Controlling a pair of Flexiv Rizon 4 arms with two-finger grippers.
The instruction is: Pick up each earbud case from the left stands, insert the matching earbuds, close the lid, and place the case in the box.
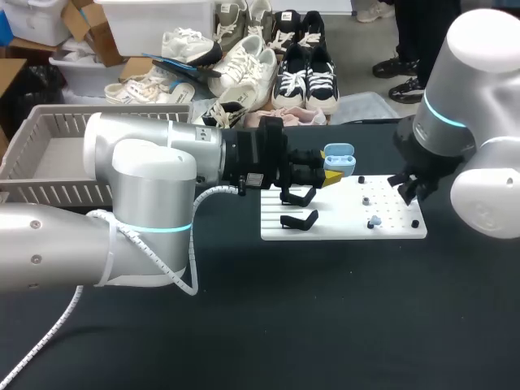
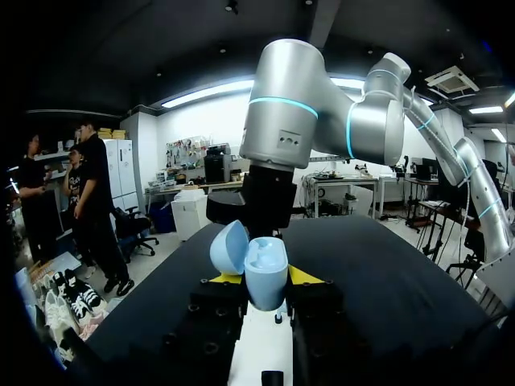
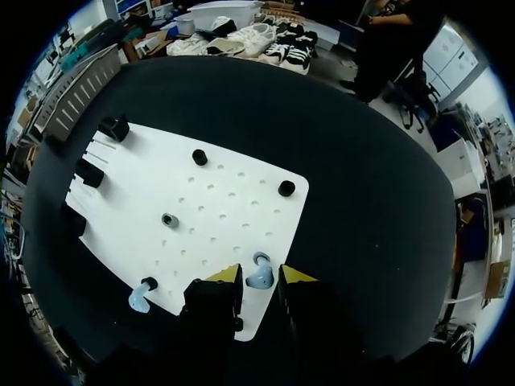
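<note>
My left gripper (image 1: 331, 168) (image 2: 265, 277) is shut on a light-blue earbud case (image 1: 338, 158) (image 2: 265, 272), holding it above the white board (image 1: 341, 226) with its lid (image 2: 229, 245) swung open. Three black stands (image 1: 299, 196) sit on the board's left part. My right gripper (image 1: 409, 188) (image 3: 261, 276) hovers over the board's right end (image 3: 225, 201), shut on a light-blue earbud (image 3: 259, 274) between its yellow tips. A second light-blue earbud (image 1: 374, 220) (image 3: 138, 299) rests on a peg on the board. In the left wrist view my right arm (image 2: 290, 121) stands just ahead of the case.
A grey slatted basket (image 1: 65, 122) stands at the table's left rear. Small black pegs (image 3: 199, 157) and a grey peg (image 3: 170, 219) rise from the board. Dark tabletop (image 1: 325, 309) lies in front of the board.
</note>
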